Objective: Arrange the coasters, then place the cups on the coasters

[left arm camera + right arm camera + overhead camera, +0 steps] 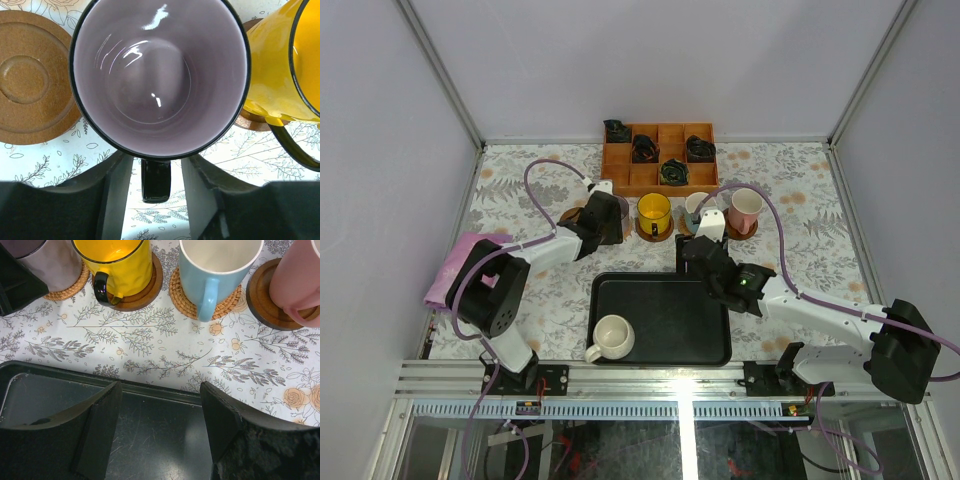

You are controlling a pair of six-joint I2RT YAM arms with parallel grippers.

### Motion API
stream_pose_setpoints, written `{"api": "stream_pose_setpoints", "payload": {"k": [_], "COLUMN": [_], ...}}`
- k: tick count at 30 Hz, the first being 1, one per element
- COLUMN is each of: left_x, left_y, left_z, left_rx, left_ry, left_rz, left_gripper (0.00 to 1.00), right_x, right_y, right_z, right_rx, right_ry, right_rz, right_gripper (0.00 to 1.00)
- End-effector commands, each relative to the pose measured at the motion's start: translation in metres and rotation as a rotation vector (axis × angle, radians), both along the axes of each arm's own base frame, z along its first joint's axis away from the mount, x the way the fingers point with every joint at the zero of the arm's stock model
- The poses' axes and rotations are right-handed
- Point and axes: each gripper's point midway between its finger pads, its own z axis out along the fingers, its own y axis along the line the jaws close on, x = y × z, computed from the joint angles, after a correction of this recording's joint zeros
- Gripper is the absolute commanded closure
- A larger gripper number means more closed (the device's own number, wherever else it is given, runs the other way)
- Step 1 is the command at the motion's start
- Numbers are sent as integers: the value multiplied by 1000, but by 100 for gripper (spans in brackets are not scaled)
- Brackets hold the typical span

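Observation:
The mauve cup (pixel 160 75) stands on a woven tan coaster (pixel 70 287). Its black handle (pixel 156 180) lies between the fingers of my left gripper (pixel 157 159), which is open with a gap on each side. An empty brown coaster (pixel 30 80) lies left of it. To the right, a yellow cup (pixel 654 212), a light blue cup (pixel 215 270) and a pink cup (pixel 747 208) each stand on a coaster. The cream cup (pixel 612 338) sits on the black tray (pixel 665 300). My right gripper (pixel 160 425) hangs open and empty over the tray's far edge.
A wooden compartment box (pixel 658 158) with dark items stands at the back behind the row of cups. A pink cloth (pixel 455 265) lies at the table's left edge. Metal frame posts rise at the back corners.

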Motion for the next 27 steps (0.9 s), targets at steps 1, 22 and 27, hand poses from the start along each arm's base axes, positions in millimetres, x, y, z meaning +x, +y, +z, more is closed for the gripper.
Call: {"api": "stream_pose_setpoints", "payload": {"k": [1,22,27], "left_x": [7,-19,-11], "left_y": [-2,38,62], "left_z": [15,59,53], "left_rx": [-23,5,44], "left_ry": [-47,-151,-139], "left_rz": [8,113,193], "left_gripper": [55,40,52], "right_x": [6,6,6], "right_y": [2,0,-3], "right_z": [9,14,17], "right_rx": [45,47,38], "right_ry": [-32,-43,-51], "right_rz": [-22,-25,-25], "right_gripper": [29,28,28]}}
